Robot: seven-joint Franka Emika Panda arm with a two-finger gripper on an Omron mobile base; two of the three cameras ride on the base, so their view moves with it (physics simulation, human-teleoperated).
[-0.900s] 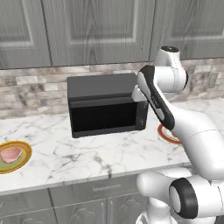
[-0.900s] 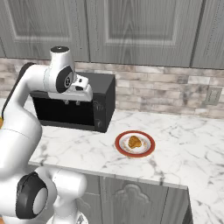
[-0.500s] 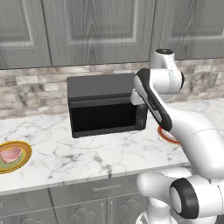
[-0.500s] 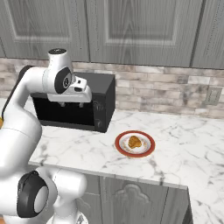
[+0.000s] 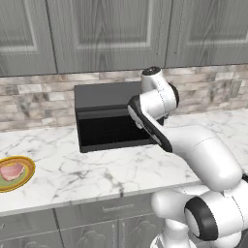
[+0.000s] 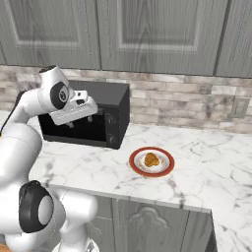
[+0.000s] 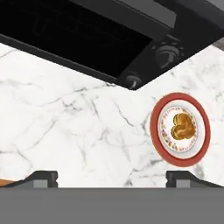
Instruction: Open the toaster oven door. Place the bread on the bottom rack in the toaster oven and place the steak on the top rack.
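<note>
The black toaster oven [image 5: 104,97] stands at the back of the counter. Its door [image 5: 111,131] with the dark mesh window looks upright against the front, and both racks are hidden behind it. My gripper [image 6: 80,121] hangs just in front of the door's upper part, jaws spread wide with nothing between them; its tips [image 7: 41,177] rise far apart in the hand view. The bread [image 6: 151,159] lies on a red-rimmed plate [image 6: 167,170] right of the oven. Far left, the pink steak [image 5: 12,170] rests on a yellow-green plate [image 5: 28,175].
Two knobs [image 7: 166,54] sit on the oven's right front panel. Grey wall cabinets [image 5: 106,34] hang above, with a stone backsplash [image 6: 187,101] behind. White marble counter [image 5: 97,169] runs in front of the oven to its front edge.
The jaws have spread from nearly shut to wide apart. The hand has drawn back a little from the oven front, moving left and lower. Oven and plates have not moved.
</note>
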